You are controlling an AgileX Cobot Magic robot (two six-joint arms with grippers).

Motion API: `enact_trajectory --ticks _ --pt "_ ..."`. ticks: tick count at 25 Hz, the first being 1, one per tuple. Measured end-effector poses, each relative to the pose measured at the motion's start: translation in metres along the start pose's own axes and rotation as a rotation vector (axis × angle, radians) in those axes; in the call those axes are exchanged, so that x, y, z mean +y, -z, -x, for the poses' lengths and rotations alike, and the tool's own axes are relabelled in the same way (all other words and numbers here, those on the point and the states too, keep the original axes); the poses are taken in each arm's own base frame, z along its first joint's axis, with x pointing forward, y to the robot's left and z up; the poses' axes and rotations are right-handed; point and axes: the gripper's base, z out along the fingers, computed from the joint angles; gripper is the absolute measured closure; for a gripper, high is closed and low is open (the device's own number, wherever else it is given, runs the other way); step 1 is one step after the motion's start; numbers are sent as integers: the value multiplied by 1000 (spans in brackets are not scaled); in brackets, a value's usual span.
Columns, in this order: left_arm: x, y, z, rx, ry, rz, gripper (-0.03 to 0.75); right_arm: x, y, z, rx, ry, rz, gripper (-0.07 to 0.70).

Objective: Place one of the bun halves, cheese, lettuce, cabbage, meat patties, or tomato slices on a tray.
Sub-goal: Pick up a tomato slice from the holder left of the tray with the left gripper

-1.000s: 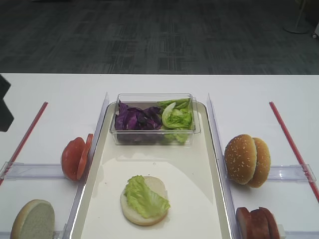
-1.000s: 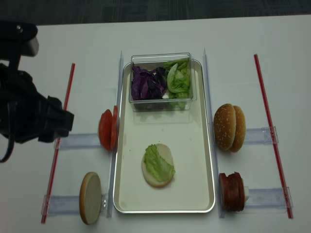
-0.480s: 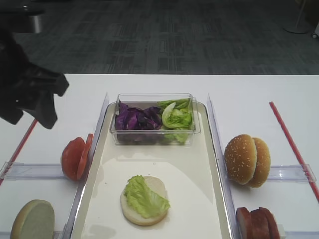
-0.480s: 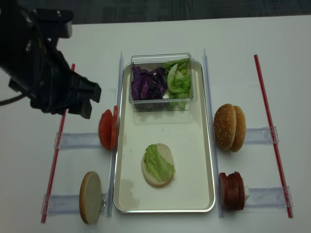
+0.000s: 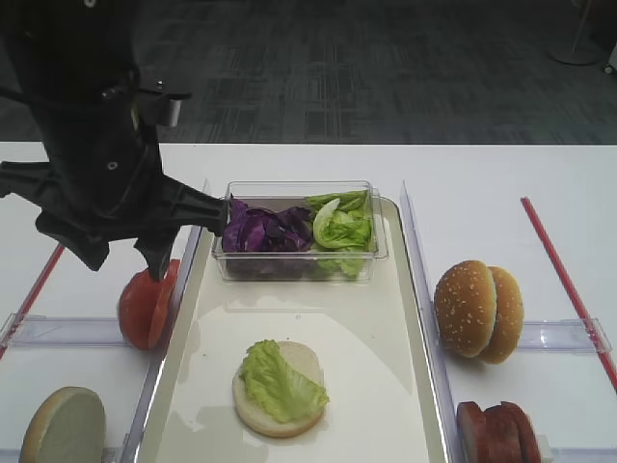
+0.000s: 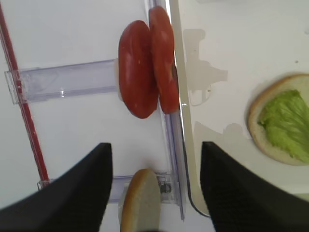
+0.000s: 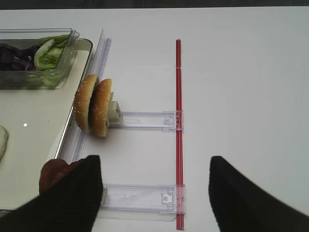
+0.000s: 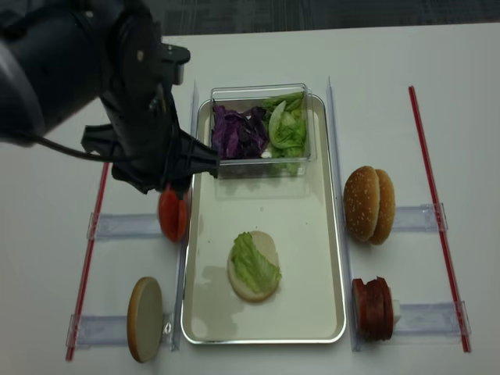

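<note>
Two tomato slices [image 6: 147, 67], round glossy red discs with faint pale flecks, stand on edge side by side in a clear holder [image 6: 63, 79] on the white table [image 8: 406, 62], just left of the cream tray [image 8: 312, 234] rim. The left gripper [image 6: 154, 186] hangs over them with its dark fingers [image 6: 79, 186] spread wide and empty. The right gripper [image 7: 154, 193] fingers [image 7: 72, 198] are likewise wide apart, holding nothing, away from the sesame bun halves [image 7: 94, 107].

tray [image 8: 312, 234] front half open; clear box [image 8: 262, 125] blocking rear
</note>
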Motion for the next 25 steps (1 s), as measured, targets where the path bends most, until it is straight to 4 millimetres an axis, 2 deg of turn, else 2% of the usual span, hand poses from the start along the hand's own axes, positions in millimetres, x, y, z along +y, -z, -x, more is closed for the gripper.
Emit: enact_trajectory --ticks 4,8,13,25 --pt "-11 -15 5 -14 44 45 330 0 0 0 0 0 0 131" --pt "-19 -23 13 -67 75 19 330 0 0 0 0 0 0 131" --pt "-22 -30 19 -93 102 24 331 0 0 0 0 0 0 131" --pt "-31 -64 27 -44 80 77 333 0 0 0 0 0 0 131"
